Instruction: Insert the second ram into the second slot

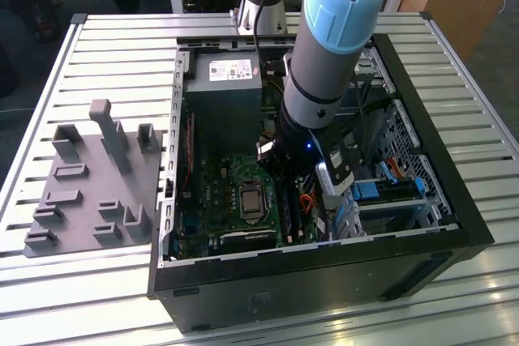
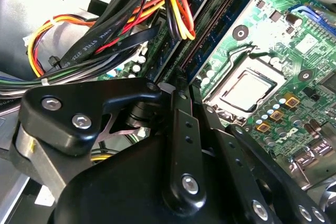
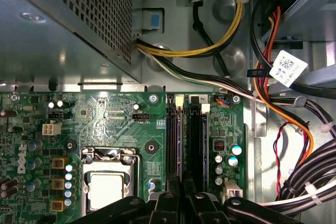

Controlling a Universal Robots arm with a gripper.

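Note:
My arm (image 1: 324,62) reaches down into an open computer case (image 1: 324,281), over the two black memory slots (image 3: 198,140) beside the processor socket. In both wrist views my gripper (image 2: 176,86) (image 3: 181,184) has its black fingers drawn together over the middle of those slots. A thin blue stick, the second ram (image 2: 210,40) (image 3: 175,140), runs straight out from the fingertips along the slot nearer the processor, seen edge-on. It lies low on the green motherboard (image 3: 121,119). White latches (image 3: 180,99) mark the slots' far ends. How deep the stick sits is hidden.
Bundled black, red and yellow cables (image 2: 105,40) (image 3: 294,129) hang close beside the slots. The power supply box (image 1: 223,79) (image 3: 63,24) stands past the slots' far end. The processor socket (image 3: 107,184) is alongside. A grey holder plate (image 1: 89,176) lies on the table at the exterior view's left.

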